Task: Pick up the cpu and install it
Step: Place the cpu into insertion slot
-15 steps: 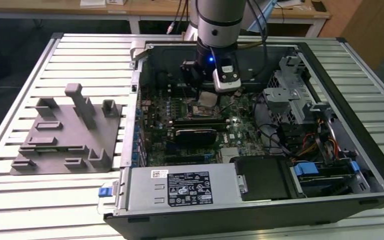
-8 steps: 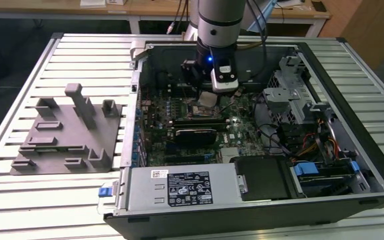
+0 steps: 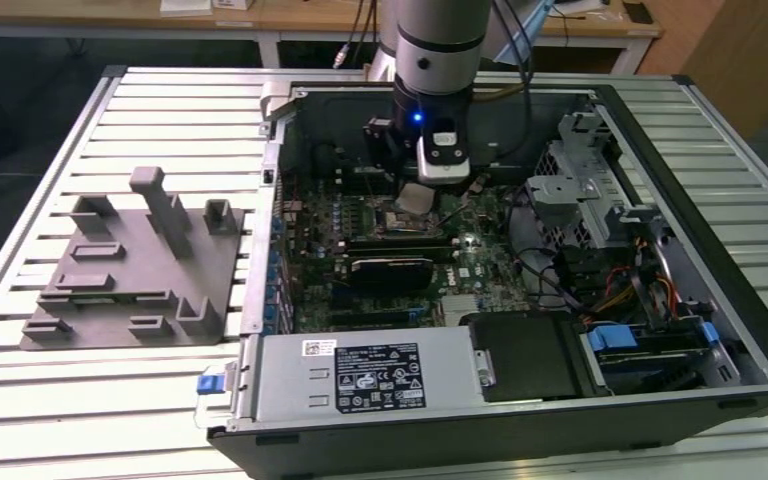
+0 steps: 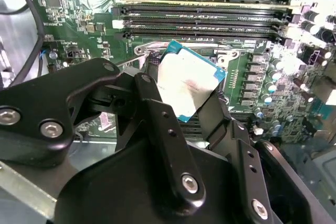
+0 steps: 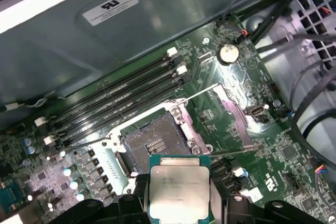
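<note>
Here, the gripper (image 4: pixel 184 100) pinches the cpu (image 4: pixel 189 77) by two opposite edges, with a black finger (image 4: pixel 152 103) pressed to each side. The chip hangs in the air just above the open socket (image 5: pixel 155 140), not yet seated. The socket lies on the motherboard (image 5: pixel 283 150) beside the long memory slots (image 5: pixel 121 95), in the far middle of the open computer case (image 3: pixel 704 330). Well apart, on the exterior view's left, a grey fixture (image 3: pixel 131 265) stands on the slatted table (image 3: pixel 37 400). The main danger, as I judge it, is a skewed seating. In both wrist views the chip's edges look turned against the socket's frame and the slots, so lowering it like this could bend the contacts or leave one corner riding on the rim. A slip in the narrow edge grip could also drop it onto the board. The chip lies flat, silvery lid up and green underside toward the board. It is close to square, so it has no marked long axis.
</note>
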